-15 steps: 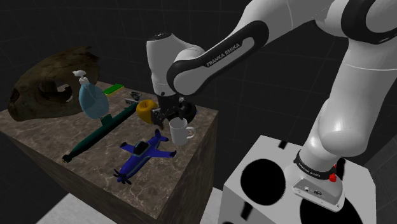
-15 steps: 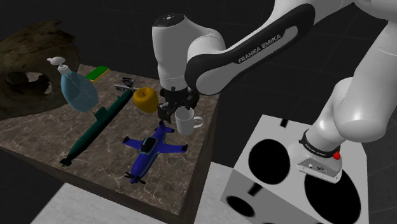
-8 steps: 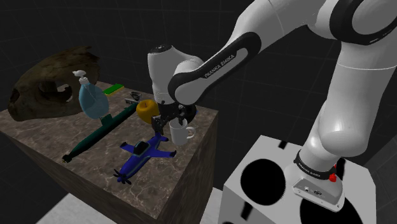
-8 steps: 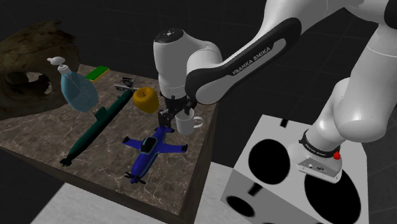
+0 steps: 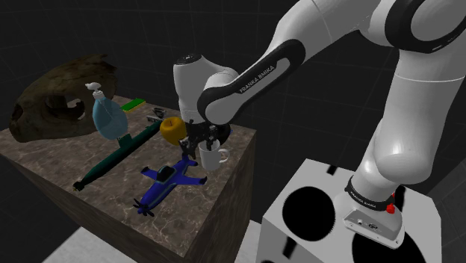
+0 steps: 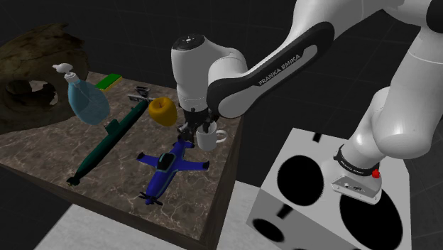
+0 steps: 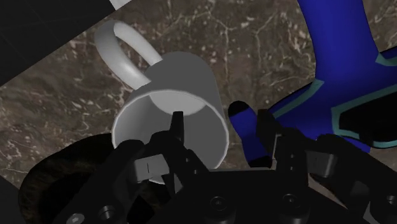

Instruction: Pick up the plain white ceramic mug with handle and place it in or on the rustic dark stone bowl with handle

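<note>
The white mug [image 5: 211, 157] [image 6: 208, 136] stands upright near the table's edge closest to the stand, its handle pointing away from the toy plane. My gripper [image 5: 203, 142] [image 6: 198, 128] is low over the mug's rim. In the wrist view the mug [image 7: 184, 83] sits under the gripper [image 7: 221, 121], which is open. One finger hangs inside the cup, the other outside its wall, and neither presses the wall. The dark stone bowl [image 5: 60, 101] [image 6: 35, 71] lies near the same edge, right beside the mug.
A blue toy plane [image 5: 168, 183] [image 6: 169, 167] [image 7: 343, 63] lies right beside the mug. A yellow object [image 5: 172, 128], a green submarine [image 5: 116, 157], a blue spray bottle [image 5: 107, 116] and a green block [image 5: 133, 104] lie on the marble table [image 5: 67, 168] to the left of the mug and bowl.
The gripper has come down from just above the mug until its fingers straddle the mug's wall. The mug has not moved.
</note>
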You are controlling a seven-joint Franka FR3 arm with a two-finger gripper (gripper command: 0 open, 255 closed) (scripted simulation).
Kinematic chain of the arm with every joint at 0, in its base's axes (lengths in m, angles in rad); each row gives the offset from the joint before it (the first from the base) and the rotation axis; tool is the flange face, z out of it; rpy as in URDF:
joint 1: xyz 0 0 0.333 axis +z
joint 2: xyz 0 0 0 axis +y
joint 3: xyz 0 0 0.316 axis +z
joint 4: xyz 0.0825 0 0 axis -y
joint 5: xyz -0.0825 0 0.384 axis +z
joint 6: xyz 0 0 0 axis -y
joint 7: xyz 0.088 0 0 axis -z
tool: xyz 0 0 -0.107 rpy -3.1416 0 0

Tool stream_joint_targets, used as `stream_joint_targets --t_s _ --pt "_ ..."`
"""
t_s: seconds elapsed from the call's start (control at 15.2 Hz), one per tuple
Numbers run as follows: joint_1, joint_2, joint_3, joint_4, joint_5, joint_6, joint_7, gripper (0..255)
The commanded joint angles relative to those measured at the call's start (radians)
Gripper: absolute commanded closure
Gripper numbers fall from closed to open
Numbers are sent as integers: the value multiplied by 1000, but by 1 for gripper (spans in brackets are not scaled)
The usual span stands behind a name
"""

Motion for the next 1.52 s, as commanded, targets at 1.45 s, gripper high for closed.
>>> stream_joint_targets --t_s 1.45 --pt "-9 -84 10 96 56 -170 -45 255"
